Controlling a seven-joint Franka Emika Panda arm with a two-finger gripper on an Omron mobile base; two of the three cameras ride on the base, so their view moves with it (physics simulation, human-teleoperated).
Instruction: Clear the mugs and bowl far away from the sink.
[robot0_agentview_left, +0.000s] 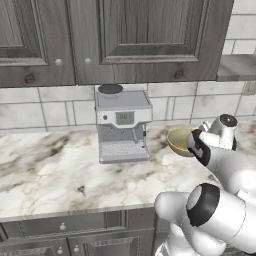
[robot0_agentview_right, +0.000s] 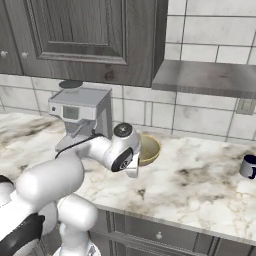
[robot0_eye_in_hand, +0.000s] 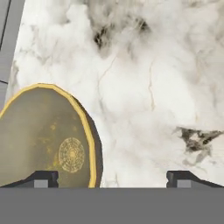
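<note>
The tan bowl rests on the marble counter just right of the coffee machine. My gripper hangs open above the bowl's right rim. In the hand view the bowl sits at the lower left; one fingertip is over it and the other is over bare counter. Nothing is held between them. A white and dark blue mug stands on the counter at the far right edge of the right base view. The sink is out of view.
A grey coffee machine stands against the tiled wall. Dark wood cabinets hang above it, with a grey shelf to their right. Open marble lies between the bowl and the mug. Drawers run below the counter's front edge.
</note>
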